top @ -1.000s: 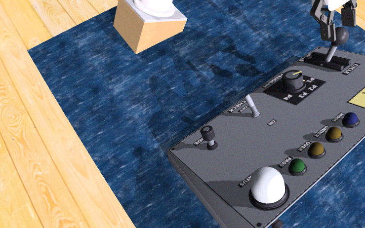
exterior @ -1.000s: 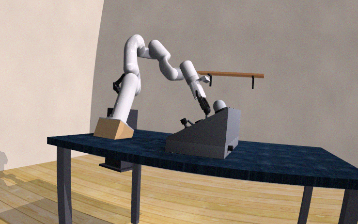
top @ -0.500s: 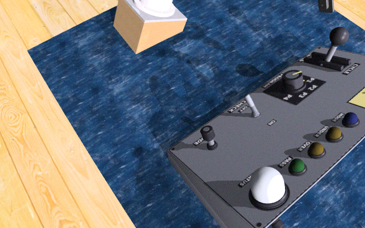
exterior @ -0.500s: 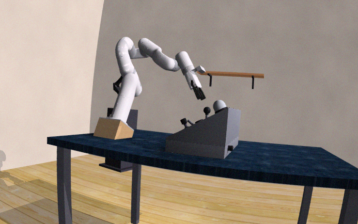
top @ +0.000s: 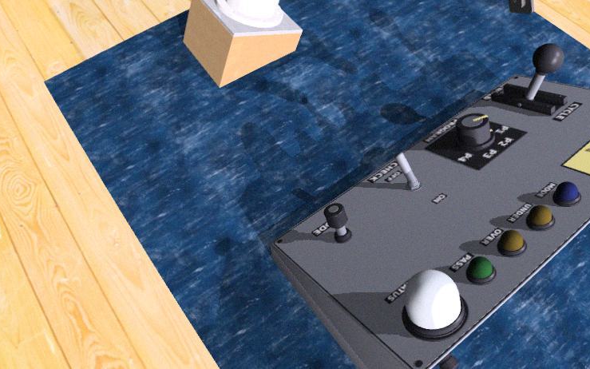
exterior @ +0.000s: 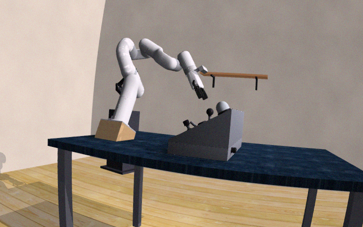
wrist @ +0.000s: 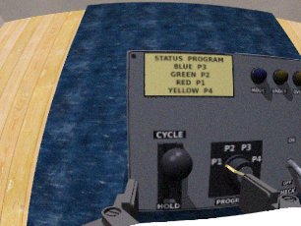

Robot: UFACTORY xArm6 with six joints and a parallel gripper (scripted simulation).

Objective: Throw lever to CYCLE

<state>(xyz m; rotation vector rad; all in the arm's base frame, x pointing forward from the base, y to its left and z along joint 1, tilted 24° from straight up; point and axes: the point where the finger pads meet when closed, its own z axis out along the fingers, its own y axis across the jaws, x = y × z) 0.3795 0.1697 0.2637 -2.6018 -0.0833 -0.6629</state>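
The grey console (top: pixel 425 228) (exterior: pixel 205 140) (wrist: pixel 207 115) stands on the blue table. Its lever, with a black ball (top: pixel 548 57) (exterior: pixel 209 111) (wrist: pixel 177 163), leans toward the CYCLE label (top: pixel 566 111) (wrist: pixel 169 135), away from HOLD (wrist: pixel 168 206). My gripper (exterior: pixel 202 98) (wrist: pixel 191 195) is open and empty. It hangs above the console, clear of the ball. In the top view only a fingertip shows at the top edge.
The program knob (top: pixel 473 130) (wrist: pixel 238 169) points to P1, just right of the lever in the wrist view. The check toggle (top: pixel 406 170) (exterior: pixel 193 123) leans toward OFF. A short black-capped control (top: pixel 335 215) (exterior: pixel 186 123) and a white dome (top: pixel 433 299) (exterior: pixel 222 107) also stand on the console.
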